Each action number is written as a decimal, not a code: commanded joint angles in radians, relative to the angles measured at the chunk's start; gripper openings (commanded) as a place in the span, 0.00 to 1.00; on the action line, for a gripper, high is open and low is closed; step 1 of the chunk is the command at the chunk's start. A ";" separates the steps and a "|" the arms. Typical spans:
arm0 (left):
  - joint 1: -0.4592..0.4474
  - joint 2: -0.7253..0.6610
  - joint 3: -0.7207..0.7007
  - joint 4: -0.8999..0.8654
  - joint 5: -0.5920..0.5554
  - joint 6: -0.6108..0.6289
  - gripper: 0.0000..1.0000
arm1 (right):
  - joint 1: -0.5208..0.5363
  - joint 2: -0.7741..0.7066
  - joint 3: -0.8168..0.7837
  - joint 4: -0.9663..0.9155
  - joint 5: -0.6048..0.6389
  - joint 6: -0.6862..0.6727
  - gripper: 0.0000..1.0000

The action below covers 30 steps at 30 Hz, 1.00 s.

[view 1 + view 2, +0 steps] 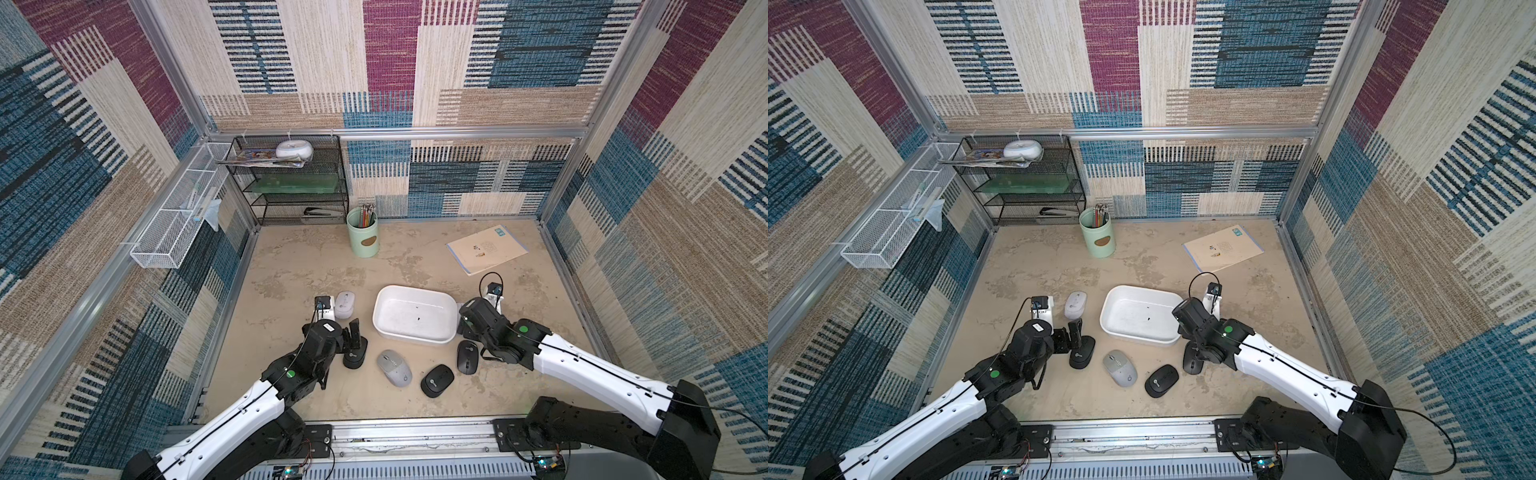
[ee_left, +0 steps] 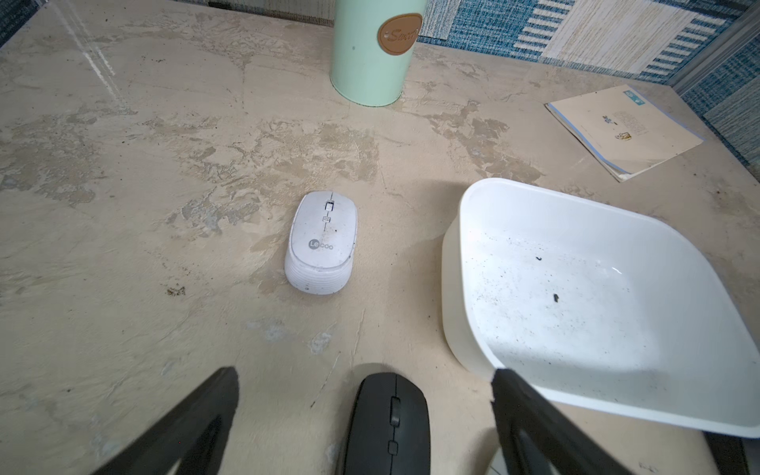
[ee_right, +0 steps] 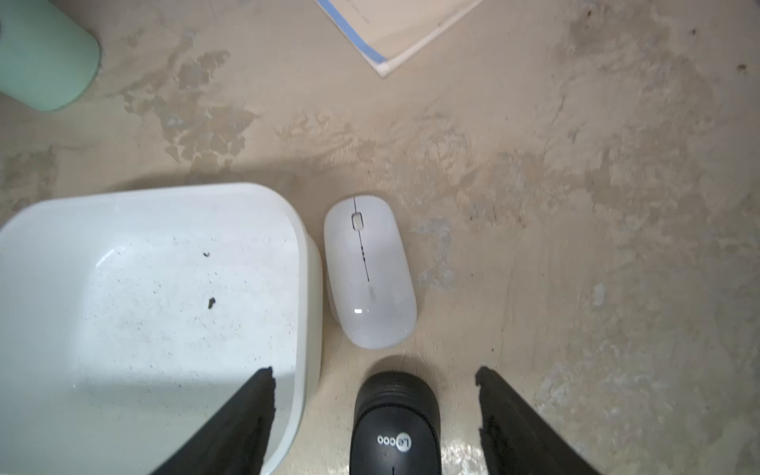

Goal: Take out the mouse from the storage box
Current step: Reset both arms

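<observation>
The white storage box (image 1: 379, 328) (image 1: 1105, 328) (image 2: 452, 288) (image 3: 306, 288) sits mid-table and holds only dark specks. Several mice lie around it on the table. My left gripper (image 2: 365, 372) is open, its fingers well above a black mouse (image 2: 388, 423) (image 1: 354, 355) without touching it; a white mouse (image 2: 323, 242) (image 1: 345, 304) lies just beyond. My right gripper (image 3: 373, 370) is open over another black mouse (image 3: 395, 427) (image 1: 467, 357), with gaps on both sides. A glossy white mouse (image 3: 370, 271) rests against the box's right wall. A grey mouse (image 1: 394, 368) and a third black mouse (image 1: 436, 380) lie in front of the box.
A mint-green pen cup (image 1: 363, 232) stands at the back, with a black mesh shelf (image 1: 291, 183) behind it in the left corner. A white wire basket (image 1: 174, 220) hangs on the left wall. A booklet (image 1: 486, 249) lies at the back right.
</observation>
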 commanded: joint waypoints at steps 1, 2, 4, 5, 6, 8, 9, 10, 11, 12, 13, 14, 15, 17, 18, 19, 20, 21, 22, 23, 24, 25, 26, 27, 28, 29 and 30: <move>0.001 -0.005 -0.002 0.027 -0.015 0.015 1.00 | -0.019 0.018 0.011 0.174 0.052 -0.176 0.82; 0.001 -0.004 0.000 0.024 -0.019 0.015 1.00 | -0.024 0.027 0.010 0.226 0.060 -0.215 0.82; 0.001 -0.005 0.002 0.023 -0.029 0.016 1.00 | -0.039 0.047 0.001 0.324 0.067 -0.273 0.84; 0.001 -0.008 0.007 0.020 -0.035 0.021 1.00 | -0.054 0.059 0.000 0.365 0.062 -0.295 0.85; 0.001 -0.010 0.013 0.014 -0.051 0.017 1.00 | -0.070 0.070 -0.004 0.410 0.054 -0.319 0.87; 0.001 -0.012 0.013 0.026 -0.105 -0.005 1.00 | -0.096 0.092 -0.016 0.491 0.056 -0.379 0.98; 0.001 -0.005 0.010 0.047 -0.134 -0.012 1.00 | -0.107 0.103 -0.033 0.555 0.077 -0.421 1.00; 0.001 0.007 0.003 0.087 -0.163 -0.007 1.00 | -0.114 0.111 -0.053 0.621 0.101 -0.461 0.99; 0.002 0.027 -0.013 0.151 -0.187 0.016 1.00 | -0.126 0.120 -0.075 0.696 0.115 -0.509 1.00; 0.004 0.046 -0.022 0.216 -0.187 0.050 1.00 | -0.145 0.129 -0.091 0.768 0.102 -0.555 0.99; 0.009 0.064 -0.026 0.267 -0.176 0.077 1.00 | -0.165 0.139 -0.104 0.826 0.084 -0.589 1.00; 0.016 0.087 -0.020 0.316 -0.172 0.103 1.00 | -0.191 0.154 -0.113 0.887 0.064 -0.624 1.00; 0.027 0.119 -0.005 0.350 -0.180 0.126 1.00 | -0.214 0.171 -0.115 0.924 0.055 -0.649 0.99; 0.056 0.183 0.044 0.368 -0.229 0.158 1.00 | -0.260 0.217 -0.096 0.956 0.053 -0.681 0.99; 0.080 0.216 0.066 0.379 -0.258 0.178 1.00 | -0.286 0.237 -0.088 0.967 0.048 -0.692 1.00; 0.103 0.241 0.078 0.399 -0.271 0.203 1.00 | -0.307 0.256 -0.087 0.985 0.037 -0.703 1.00; 0.140 0.273 0.083 0.432 -0.290 0.238 1.00 | -0.330 0.273 -0.096 1.016 0.030 -0.719 1.00; 0.180 0.302 0.087 0.448 -0.313 0.252 1.00 | -0.348 0.287 -0.112 1.064 0.034 -0.744 1.00; 0.222 0.325 0.097 0.433 -0.322 0.249 1.00 | -0.360 0.296 -0.129 1.110 0.038 -0.771 1.00; 0.269 0.347 0.105 0.409 -0.321 0.232 1.00 | -0.375 0.306 -0.147 1.155 0.038 -0.799 1.00; 0.315 0.360 0.103 0.404 -0.312 0.219 1.00 | -0.389 0.317 -0.157 1.177 0.033 -0.819 1.00; 0.355 0.376 0.089 0.425 -0.291 0.219 1.00 | -0.405 0.325 -0.164 1.190 0.029 -0.831 0.99; 0.383 0.391 0.063 0.483 -0.262 0.244 1.00 | -0.423 0.335 -0.176 1.206 0.029 -0.843 0.99; 0.403 0.399 0.044 0.553 -0.242 0.277 1.00 | -0.437 0.341 -0.187 1.223 0.029 -0.851 1.00; 0.416 0.395 0.049 0.540 -0.197 0.299 1.00 | -0.455 0.344 -0.206 1.251 0.028 -0.854 1.00; 0.427 0.405 0.042 0.579 -0.182 0.335 1.00 | -0.472 0.344 -0.224 1.277 0.014 -0.860 0.99; 0.431 0.415 0.036 0.606 -0.176 0.359 1.00 | -0.492 0.342 -0.239 1.296 -0.010 -0.861 0.99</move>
